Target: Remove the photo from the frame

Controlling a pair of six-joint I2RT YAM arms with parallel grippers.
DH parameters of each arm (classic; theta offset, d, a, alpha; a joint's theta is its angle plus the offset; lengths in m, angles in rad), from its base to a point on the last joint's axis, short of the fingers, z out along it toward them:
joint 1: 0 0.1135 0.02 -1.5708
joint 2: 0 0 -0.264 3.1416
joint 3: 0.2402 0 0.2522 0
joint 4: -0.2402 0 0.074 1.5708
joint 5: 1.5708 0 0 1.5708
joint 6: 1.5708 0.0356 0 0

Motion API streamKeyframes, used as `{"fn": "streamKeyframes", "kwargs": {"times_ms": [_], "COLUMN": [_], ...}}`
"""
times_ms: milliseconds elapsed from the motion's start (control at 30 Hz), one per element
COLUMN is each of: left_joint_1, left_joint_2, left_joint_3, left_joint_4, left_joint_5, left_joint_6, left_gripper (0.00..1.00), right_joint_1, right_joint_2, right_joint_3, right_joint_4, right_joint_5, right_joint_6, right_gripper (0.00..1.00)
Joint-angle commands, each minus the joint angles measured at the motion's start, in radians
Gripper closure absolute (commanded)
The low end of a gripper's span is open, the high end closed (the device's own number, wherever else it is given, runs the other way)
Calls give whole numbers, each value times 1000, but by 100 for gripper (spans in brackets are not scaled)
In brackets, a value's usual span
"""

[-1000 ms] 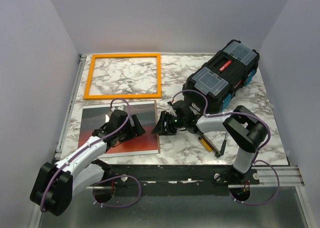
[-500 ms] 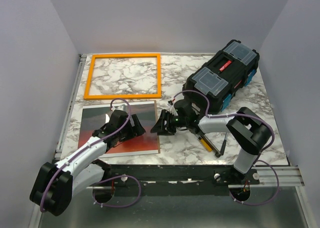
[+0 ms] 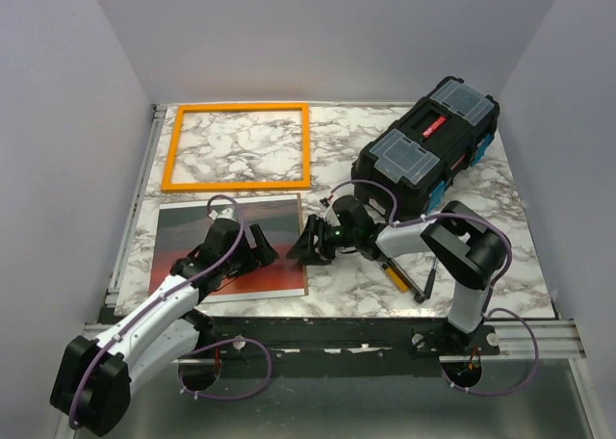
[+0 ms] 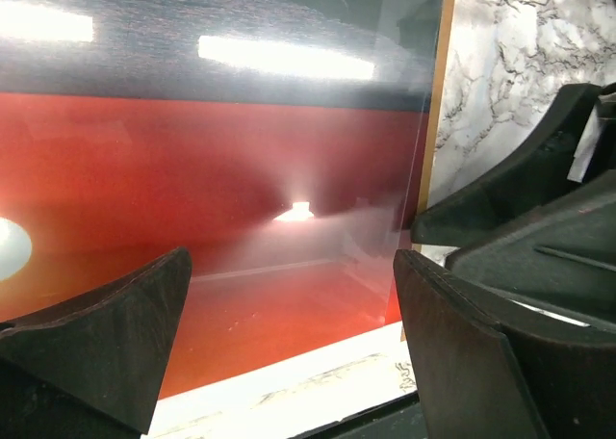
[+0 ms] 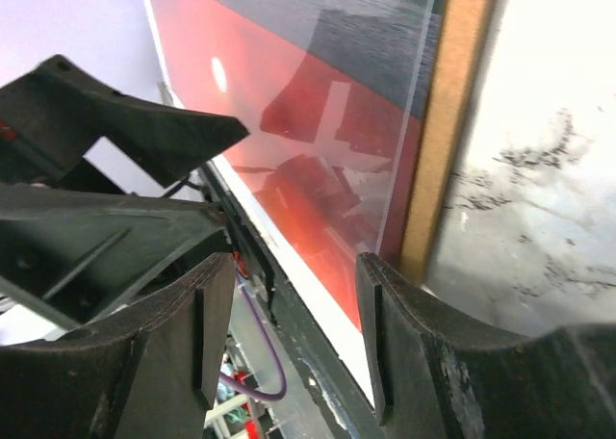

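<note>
While the photo (image 3: 207,242) lies flat as before by the table's (image 3: 500,266) near left corner, out of the frame (image 3: 241,106) at the far left corner, our left arm has shifted only slightly. Our left gripper (image 3: 258,246) hovers over the photo's right part, jaws spread wide. Our right gripper (image 3: 306,245), nudged closer to the photo's right edge, stands parted, holding nothing.

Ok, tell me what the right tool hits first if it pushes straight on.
Most likely the right edge of the photo: the right tool points left at it, and the brown board edge lies just ahead in its wrist view. The exact gap is unclear.
</note>
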Motion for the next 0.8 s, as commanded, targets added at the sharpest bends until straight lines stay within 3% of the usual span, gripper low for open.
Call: {"fn": "streamKeyframes", "kwargs": {"times_ms": [0,167,767], "left_joint_1": [-6,-5,-5], "left_joint_2": [-27,48,12], "left_joint_3": [-13,-25,-51], "left_joint_4": [-56,-35,-77], "left_joint_5": [-44,-45,-108], "left_joint_6": [-26,-75,-121], "left_gripper": [10,11,11], "right_joint_1": [8,10,46], "right_joint_2": [-19,-93,-44], "right_joint_3": [53,49,96], "right_joint_4": [-135,-284,-323], "right_joint_5": [58,142,164], "right_joint_6": [-86,-170,-166], "right_gripper": [40,39,44]}}
